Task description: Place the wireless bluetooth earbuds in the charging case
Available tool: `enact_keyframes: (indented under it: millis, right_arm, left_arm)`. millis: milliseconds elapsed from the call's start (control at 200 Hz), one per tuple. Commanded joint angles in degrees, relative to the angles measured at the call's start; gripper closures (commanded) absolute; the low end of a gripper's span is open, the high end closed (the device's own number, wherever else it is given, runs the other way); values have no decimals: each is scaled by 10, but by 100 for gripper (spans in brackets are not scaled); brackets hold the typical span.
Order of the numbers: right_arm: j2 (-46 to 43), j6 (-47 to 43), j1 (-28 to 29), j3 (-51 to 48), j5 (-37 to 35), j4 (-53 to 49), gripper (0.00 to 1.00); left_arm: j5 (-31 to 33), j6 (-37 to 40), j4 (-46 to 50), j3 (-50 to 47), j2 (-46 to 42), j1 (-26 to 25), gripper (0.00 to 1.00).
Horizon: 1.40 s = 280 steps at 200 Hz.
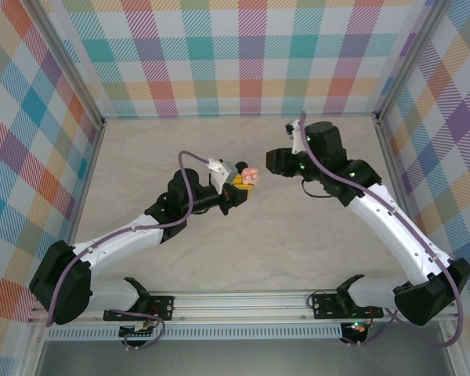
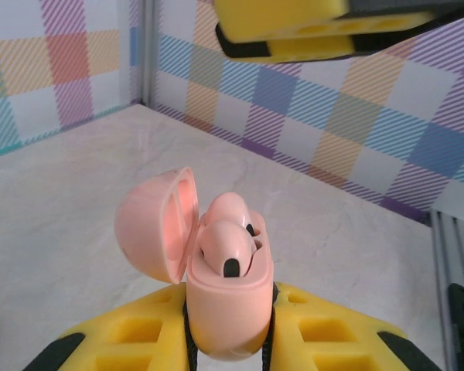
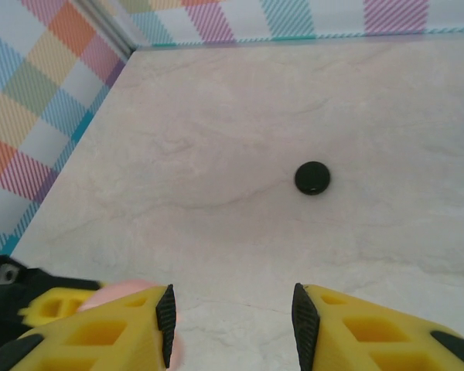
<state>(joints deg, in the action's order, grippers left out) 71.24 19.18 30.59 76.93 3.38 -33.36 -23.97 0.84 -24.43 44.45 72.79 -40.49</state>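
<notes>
Left gripper is clenched on the glossy pale pink rounded plastic charging case. Its ribbed yellow plastic fingers pinch the lower body at mid-table, apparently lifted off the surface. The hinged lid is swung open to one side, hollow inside showing. Two pale pink stemmed earbuds sit in the wells: smooth bulb heads up, small dark ports. The front one looks slightly proud of the rim; cannot tell if it is fully home. Right gripper is released, jaws apart with nothing between them, just right of the case and not touching it. Judgement: the pink pair looks in, so the step in hand is seating the buds and closing the lid. To do it well, the left should clamp firm and low on the body, clear of the hinge. The right should bring one pad flat onto the bud heads, push lightly straight down, then tip the lid over from its outer edge. The shell is slick and curved, so it could easily twist or squirt out of the pads. A small round matt black case, apparently shut, lies on the pale marbled table, well apart from both grippers. Which side of the scene it lies on, I cannot tell.
</notes>
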Motion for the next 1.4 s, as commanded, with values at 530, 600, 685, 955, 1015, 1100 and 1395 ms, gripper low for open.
enact_keyframes:
  millis: [530, 600, 685, 955, 1015, 1100, 1395]
  right_arm:
    - [26, -67, -65, -60, 217, 39, 71]
    - [26, -70, -65, -62, 238, 49, 72]
    - [24, -71, -65, -66, 257, 61, 73]
    - [4, -66, -66, -82, 301, 99, 75]
    - [-3, -64, -66, -85, 309, 107, 75]
    - [-10, -60, -67, -88, 321, 118, 75]
    - [-30, -51, -69, -94, 351, 142, 75]
  left_arm:
    - [-204, -30, -41, 75, -13, -9, 75]
    - [-209, -30, -38, 76, -12, -9, 75]
    - [-210, -29, -35, 76, -12, -9, 75]
    - [-213, -32, -31, 73, -8, -10, 75]
    - [-216, -36, -32, 74, -5, -10, 75]
    - [-214, -36, -29, 74, -4, -10, 75]
    - [-209, -37, -12, 73, 9, -10, 76]
